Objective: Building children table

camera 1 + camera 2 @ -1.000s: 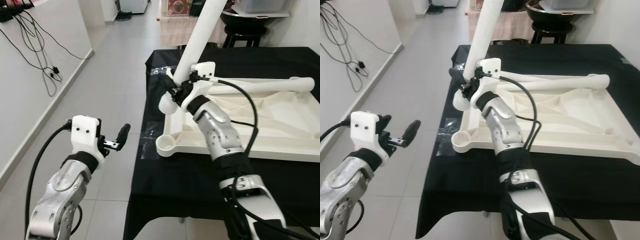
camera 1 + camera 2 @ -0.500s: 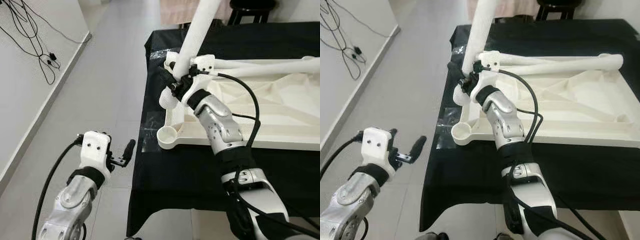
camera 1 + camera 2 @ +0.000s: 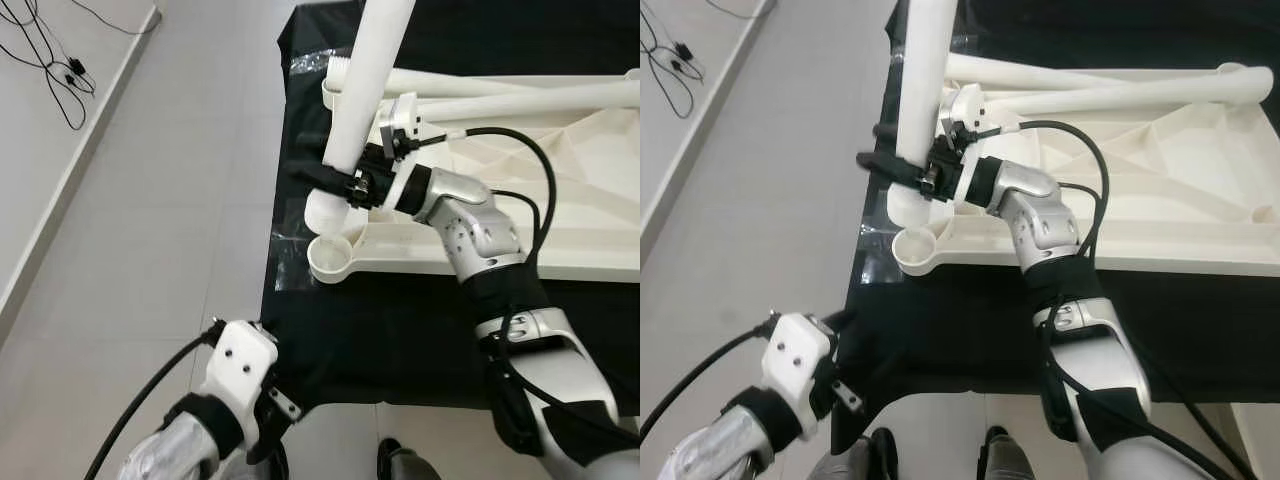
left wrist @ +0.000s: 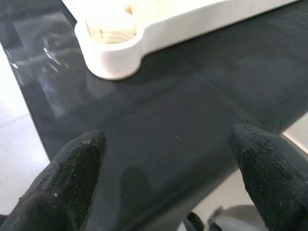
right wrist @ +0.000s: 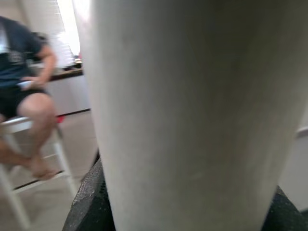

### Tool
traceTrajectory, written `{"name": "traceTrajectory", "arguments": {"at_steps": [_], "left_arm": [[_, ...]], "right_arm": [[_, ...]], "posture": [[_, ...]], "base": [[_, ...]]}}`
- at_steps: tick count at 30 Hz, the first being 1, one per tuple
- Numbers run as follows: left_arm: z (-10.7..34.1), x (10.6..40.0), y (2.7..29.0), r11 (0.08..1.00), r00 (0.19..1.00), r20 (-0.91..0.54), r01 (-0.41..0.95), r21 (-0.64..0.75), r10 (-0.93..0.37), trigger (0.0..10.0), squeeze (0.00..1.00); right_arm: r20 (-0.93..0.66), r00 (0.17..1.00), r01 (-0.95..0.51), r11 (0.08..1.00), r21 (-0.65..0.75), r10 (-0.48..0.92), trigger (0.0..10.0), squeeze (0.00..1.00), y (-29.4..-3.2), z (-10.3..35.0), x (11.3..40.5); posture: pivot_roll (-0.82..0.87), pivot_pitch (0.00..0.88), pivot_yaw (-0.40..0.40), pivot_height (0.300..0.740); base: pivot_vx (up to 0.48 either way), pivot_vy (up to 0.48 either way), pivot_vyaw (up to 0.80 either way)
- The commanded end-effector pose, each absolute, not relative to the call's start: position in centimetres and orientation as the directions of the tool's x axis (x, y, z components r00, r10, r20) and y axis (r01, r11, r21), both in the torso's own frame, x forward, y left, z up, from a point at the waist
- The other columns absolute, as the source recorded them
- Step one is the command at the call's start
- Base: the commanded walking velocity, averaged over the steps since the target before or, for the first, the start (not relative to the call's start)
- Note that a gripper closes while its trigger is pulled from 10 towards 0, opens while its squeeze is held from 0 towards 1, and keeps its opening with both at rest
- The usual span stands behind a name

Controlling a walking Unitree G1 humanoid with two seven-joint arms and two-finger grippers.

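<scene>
My right gripper (image 3: 340, 183) is shut on a long white table leg (image 3: 360, 90) and holds it nearly upright. The leg's lower end hangs just above the round threaded socket (image 3: 330, 262) at the near left corner of the upturned white tabletop (image 3: 590, 200). That socket (image 4: 113, 33) also shows in the left wrist view, a short way beyond my open left gripper (image 4: 168, 154). The left gripper (image 3: 275, 400) sits low at the front edge of the black cloth (image 3: 400, 330), with nothing between its fingers (image 4: 72, 178).
Two more white legs (image 3: 500, 100) lie across the tabletop's far side. Grey tiled floor (image 3: 150, 200) lies to the left of the table, with cables (image 3: 50, 50) by the wall. A person (image 5: 24, 72) sits on a white stool in the right wrist view.
The camera has tilted down. The held leg's lower end has come down a little to just above the near corner socket. My left arm has dropped to the cloth's front edge.
</scene>
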State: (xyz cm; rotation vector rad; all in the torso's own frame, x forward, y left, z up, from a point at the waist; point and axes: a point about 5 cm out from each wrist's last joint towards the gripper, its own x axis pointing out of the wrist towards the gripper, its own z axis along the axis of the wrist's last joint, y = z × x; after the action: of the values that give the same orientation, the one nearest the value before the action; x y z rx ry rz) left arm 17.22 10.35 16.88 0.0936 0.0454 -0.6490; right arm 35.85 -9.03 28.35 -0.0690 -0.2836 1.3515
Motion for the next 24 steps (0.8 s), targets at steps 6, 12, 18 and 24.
{"name": "traceTrajectory", "arguments": {"at_steps": [6, 12, 18, 24], "left_arm": [[17.1, 16.1, 10.7, 0.788, 0.793, -0.059, 0.61, 0.084, -0.607, 10.0, 0.0], [17.2, 15.8, 10.8, 0.782, 0.788, -0.06, 0.615, 0.099, -0.612, 10.0, 0.0], [17.2, 15.7, 10.7, 0.78, 0.786, -0.06, 0.617, 0.105, -0.615, 10.0, 0.0], [17.2, 15.6, 10.5, 0.779, 0.786, -0.059, 0.618, 0.107, -0.616, 10.0, 0.0]], "right_arm": [[0.117, -0.013, -0.978, 0.012, -0.209, 0.993, 10.0, 0.0, -9.1, 28.3, 35.0], [0.006, -0.106, -0.959, -0.1, -0.264, 0.994, 10.0, 0.0, -9.6, 28.5, 34.5], [-0.053, -0.104, -0.952, -0.115, -0.282, 0.993, 10.0, 0.0, -9.0, 27.6, 34.3], [-0.098, -0.066, -0.951, -0.093, -0.295, 0.993, 10.0, 0.0, -8.6, 26.8, 34.6]], "posture": [[0.08, 0.379, 0.037, 0.74], [0.08, 0.383, 0.036, 0.74], [0.08, 0.383, 0.034, 0.74], [0.07, 0.386, 0.025, 0.74]], "base": [[0.0, 0.0, 0.0], [0.0, 0.0, 0.0], [0.0, 0.0, 0.0], [0.0, 0.0, 0.0]]}}
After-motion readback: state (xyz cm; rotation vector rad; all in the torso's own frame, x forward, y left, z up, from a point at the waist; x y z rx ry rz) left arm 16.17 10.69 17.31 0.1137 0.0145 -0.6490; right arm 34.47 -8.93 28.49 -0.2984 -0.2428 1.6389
